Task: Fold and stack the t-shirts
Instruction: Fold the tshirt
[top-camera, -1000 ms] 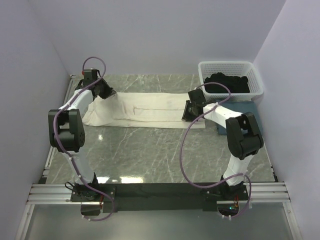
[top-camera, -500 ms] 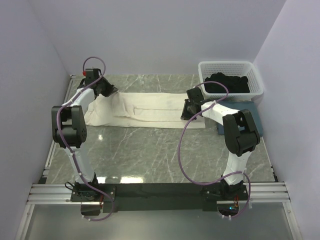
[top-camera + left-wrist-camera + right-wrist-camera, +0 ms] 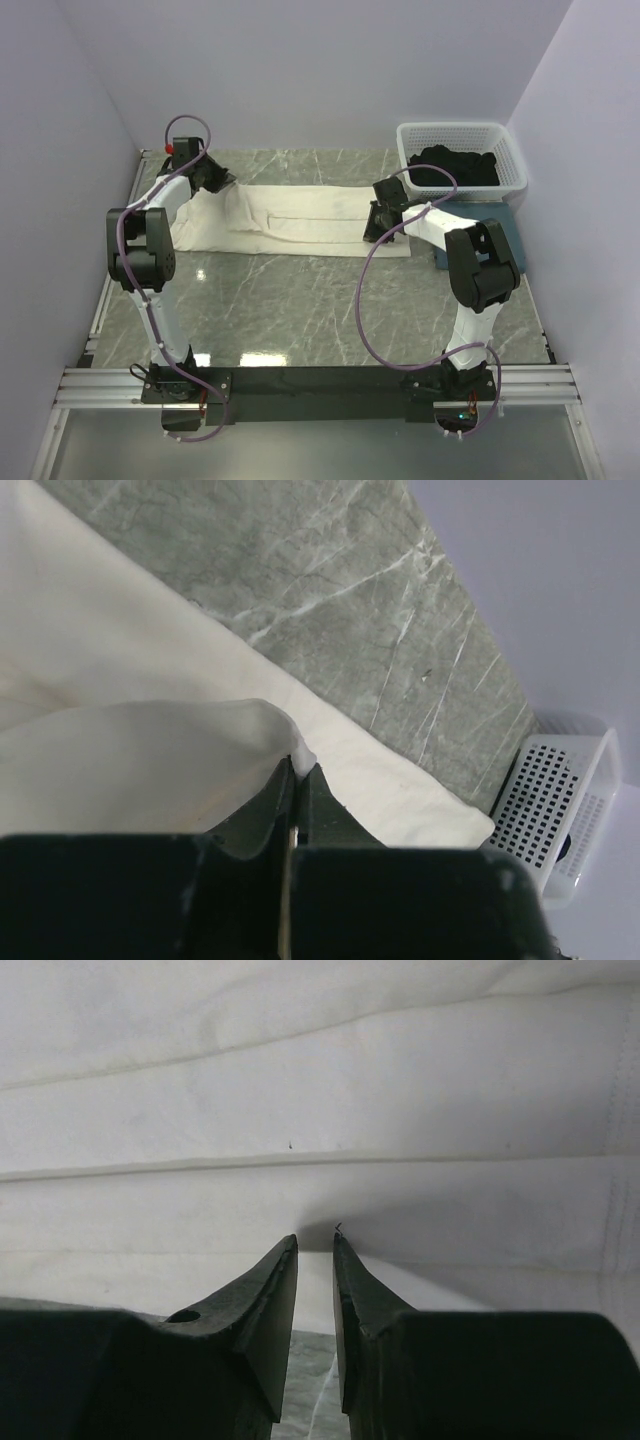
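Note:
A white t-shirt [image 3: 300,215], folded into a long strip, lies across the back of the table. My left gripper [image 3: 222,182] is at its left end, shut on a pinch of the cloth and holding it raised. In the left wrist view the jaws [image 3: 297,763] meet with white cloth [image 3: 120,680] nipped at the tips. My right gripper [image 3: 372,228] is at the shirt's right part, near its front edge. In the right wrist view the jaws [image 3: 315,1240] stand a narrow gap apart, tips against the shirt [image 3: 320,1090], with nothing between them.
A white basket [image 3: 462,132] with dark clothes [image 3: 455,165] stands at the back right, also in the left wrist view [image 3: 560,800]. A dark blue folded item [image 3: 492,215] lies in front of it. Walls stand close on three sides.
My left gripper has moved a little back and right with the cloth. My right gripper has shifted slightly back and left over the shirt.

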